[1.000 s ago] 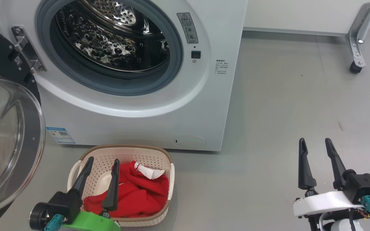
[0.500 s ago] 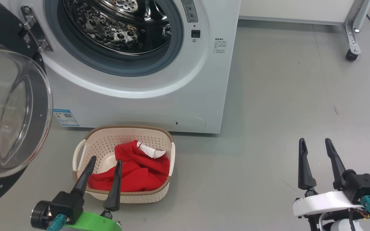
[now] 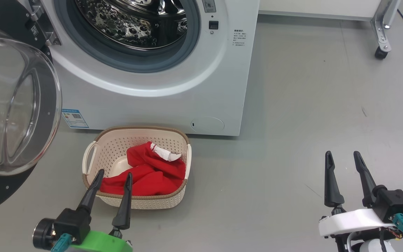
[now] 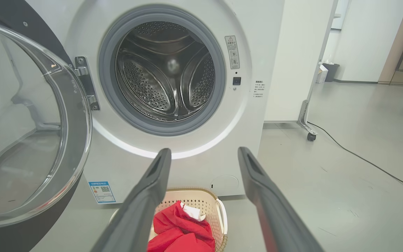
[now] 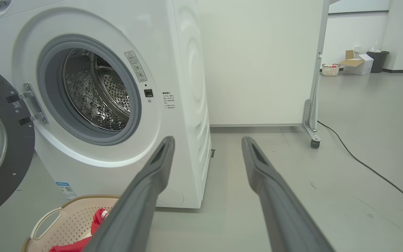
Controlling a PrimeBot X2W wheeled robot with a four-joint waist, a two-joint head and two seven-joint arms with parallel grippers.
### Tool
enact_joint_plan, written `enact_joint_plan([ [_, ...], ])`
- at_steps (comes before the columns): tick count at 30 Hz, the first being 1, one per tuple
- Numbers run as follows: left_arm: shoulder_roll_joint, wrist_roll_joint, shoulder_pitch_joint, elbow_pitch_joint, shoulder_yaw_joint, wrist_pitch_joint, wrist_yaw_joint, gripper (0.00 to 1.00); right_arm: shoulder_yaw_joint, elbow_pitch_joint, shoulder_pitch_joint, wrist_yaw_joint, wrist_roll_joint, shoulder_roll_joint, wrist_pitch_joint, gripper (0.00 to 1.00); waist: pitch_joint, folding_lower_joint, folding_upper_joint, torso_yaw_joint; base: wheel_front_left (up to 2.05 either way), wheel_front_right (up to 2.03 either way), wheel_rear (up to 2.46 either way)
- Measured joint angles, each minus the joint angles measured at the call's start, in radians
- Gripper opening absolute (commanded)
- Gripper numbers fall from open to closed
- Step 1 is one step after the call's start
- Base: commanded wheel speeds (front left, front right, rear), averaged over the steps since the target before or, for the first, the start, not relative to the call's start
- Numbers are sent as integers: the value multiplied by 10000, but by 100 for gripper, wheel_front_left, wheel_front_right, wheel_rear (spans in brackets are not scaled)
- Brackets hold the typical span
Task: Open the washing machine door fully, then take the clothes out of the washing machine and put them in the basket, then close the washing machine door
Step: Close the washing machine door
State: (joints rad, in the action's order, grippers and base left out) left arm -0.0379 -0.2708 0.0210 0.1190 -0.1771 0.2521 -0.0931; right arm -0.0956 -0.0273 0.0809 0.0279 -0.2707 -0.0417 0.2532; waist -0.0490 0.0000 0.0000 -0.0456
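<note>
Red clothes (image 3: 152,175) lie in the basket (image 3: 142,202), washing machine (image 3: 152,105) empty, so your left gripper (image 3: 115,172) and right gripper (image 3: 342,153) wait, fingers (image 3: 331,182) apart, for the door (image 3: 16,101).

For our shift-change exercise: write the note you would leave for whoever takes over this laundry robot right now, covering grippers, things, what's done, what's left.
Left gripper: open, empty, by the basket's near rim.
Right gripper: open, empty, over the floor on the right.
Door: swung wide open on the left; drum looks empty.
Red clothes: in the basket, on the floor before the washing machine.
Done: door opened, clothes moved. Left: close the door.
</note>
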Motion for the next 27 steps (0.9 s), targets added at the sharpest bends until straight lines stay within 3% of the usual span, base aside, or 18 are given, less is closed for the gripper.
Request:
enact_joint_plan([
  [27,-2,48,0,-61,0,0,13,100,-46,-69,-4,-2,-13,10,0,100,31,1,0,-11,-24,24,0],
])
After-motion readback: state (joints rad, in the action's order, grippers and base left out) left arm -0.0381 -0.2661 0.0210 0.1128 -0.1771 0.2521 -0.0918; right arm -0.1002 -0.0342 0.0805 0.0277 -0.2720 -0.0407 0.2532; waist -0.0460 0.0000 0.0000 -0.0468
